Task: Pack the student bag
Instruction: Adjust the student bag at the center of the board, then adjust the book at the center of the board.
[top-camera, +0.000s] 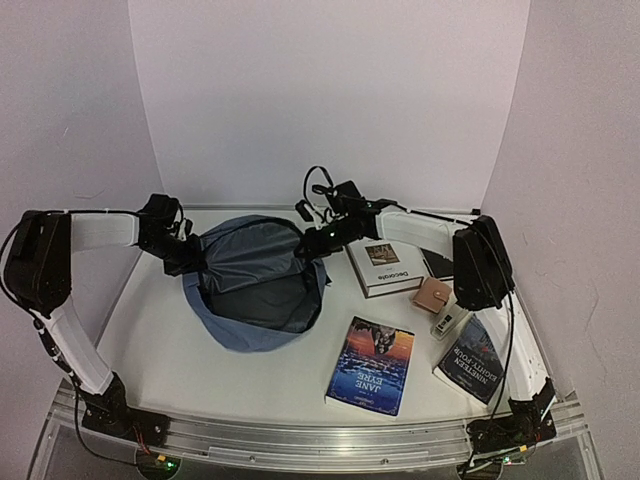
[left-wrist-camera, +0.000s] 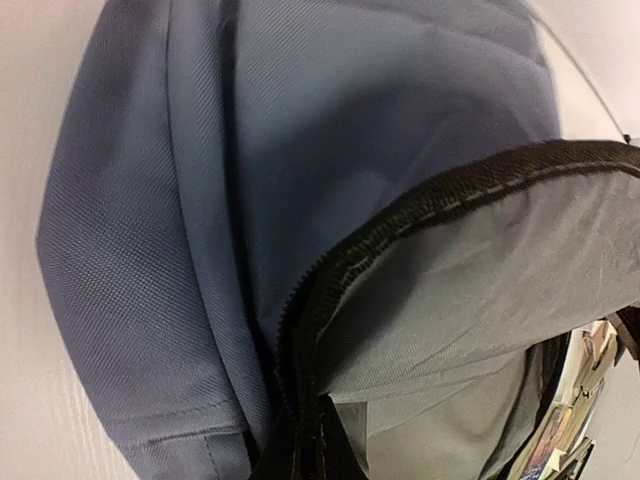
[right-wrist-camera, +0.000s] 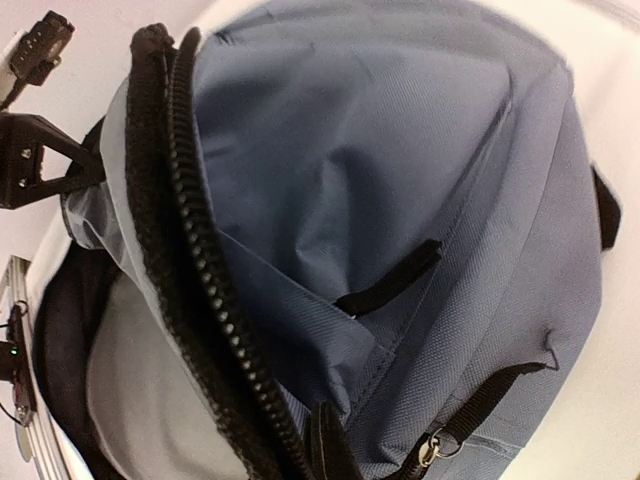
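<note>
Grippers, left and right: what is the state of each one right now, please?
The left gripper: closed on the zipper rim of the soft slate-blue fabric backpack.
The right gripper: closed on the opposite rim.

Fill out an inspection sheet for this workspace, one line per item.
Surface: white table, no spills seen.
Job's things: student bag lies on the left half of the table, main zipper open, mouth stretched wide.
Clutter: Jane Eyre book, Nineteen Eighty-Four book, white book, tan wallet and small white-and-black item, all right of the bag.
Grippers: left tool and right tool each shut on the bag's opening rim, on opposite sides.
Cables: black cable loops above the right wrist.
Surroundings: white backdrop panels; nothing else seen.
</note>
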